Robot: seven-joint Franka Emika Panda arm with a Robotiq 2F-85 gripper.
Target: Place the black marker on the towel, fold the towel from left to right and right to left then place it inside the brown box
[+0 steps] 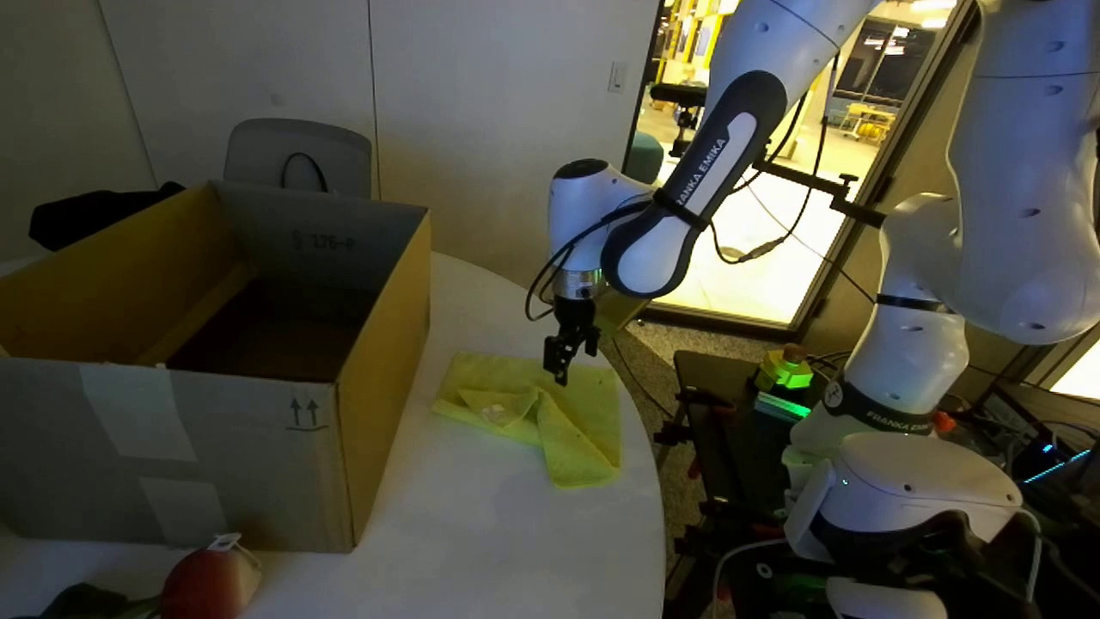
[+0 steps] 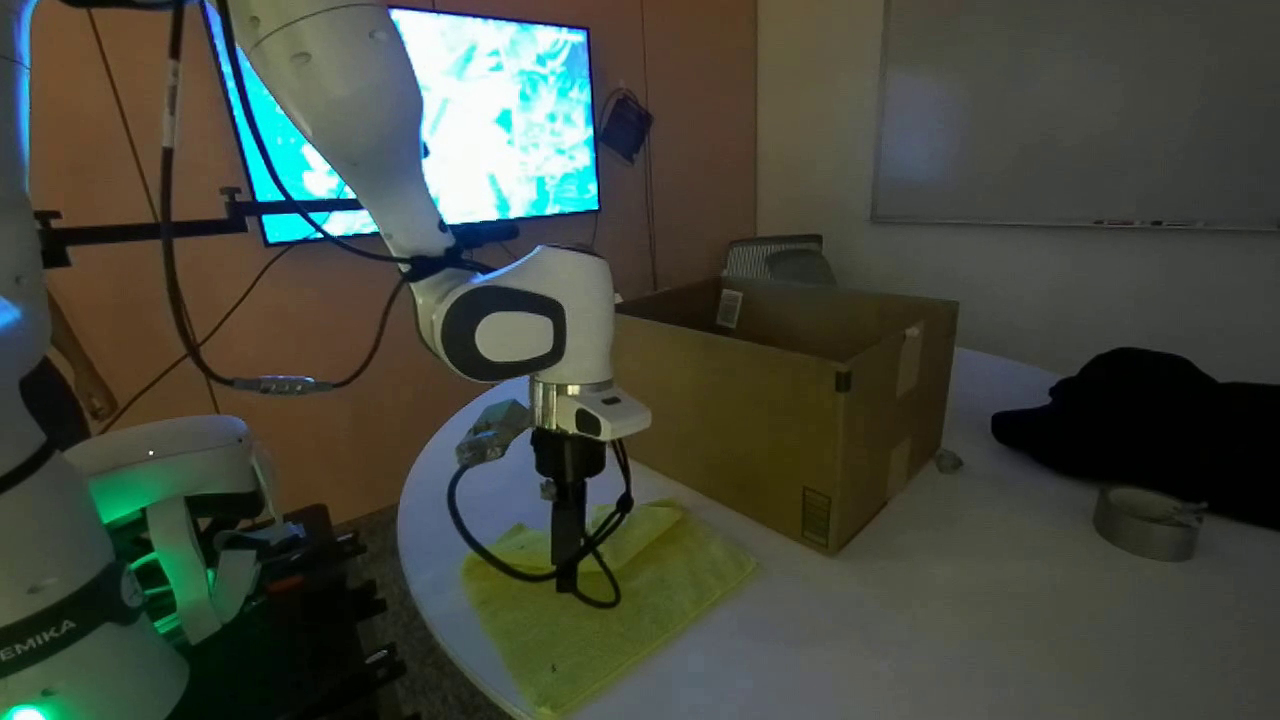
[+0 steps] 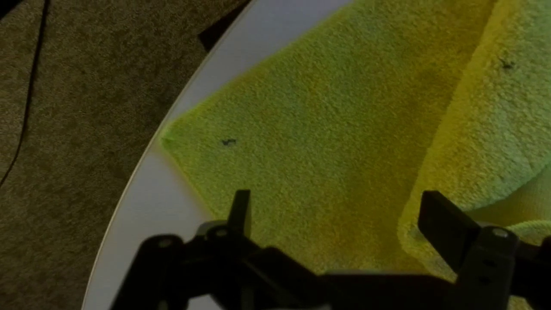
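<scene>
The yellow-green towel (image 1: 593, 408) lies partly folded near the table's rounded edge, with a loose flap turned over its middle. In the wrist view the flap's raised edge runs down the right of the towel (image 3: 301, 129). My gripper (image 3: 335, 193) stands open above it, fingers wide apart with only cloth visible beneath. In an exterior view the gripper (image 1: 576, 365) points straight down over the towel's far part; whether it touches the cloth I cannot tell. The large brown box (image 2: 730, 420) stands beside the towel, its top uncovered. The black marker is hidden or out of view.
A red-and-white object (image 1: 206, 585) sits by the box's near corner. A grey tape roll (image 2: 1145, 525) and a black cloth item (image 2: 1150, 430) lie past the box. The table's curved edge (image 3: 148, 150) runs close to one towel corner. The box walls are tall.
</scene>
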